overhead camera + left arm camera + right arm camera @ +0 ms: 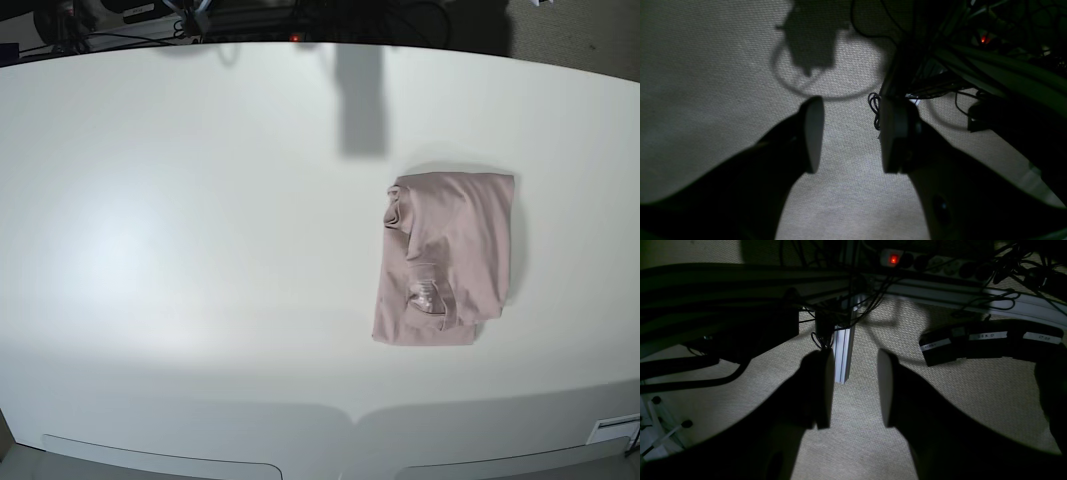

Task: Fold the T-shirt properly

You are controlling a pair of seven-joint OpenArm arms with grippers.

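Table (180,250): white, wide, bearing one item. T-shirt (445,260): folded into a compact rectangle, lying flat right of centre in the base view, some creasing along its left edge. Left gripper (851,135): pads parted with a clear gap, nothing between them, over carpet (706,83). Right gripper (855,390): likewise parted and empty, near an aluminium post (843,353).

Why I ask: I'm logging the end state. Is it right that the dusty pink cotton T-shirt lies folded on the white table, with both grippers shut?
Not quite. The dusty pink cotton T-shirt does lie folded on the white table, but both grippers are open: the wrist views show the left gripper and right gripper with jaws apart, holding nothing.
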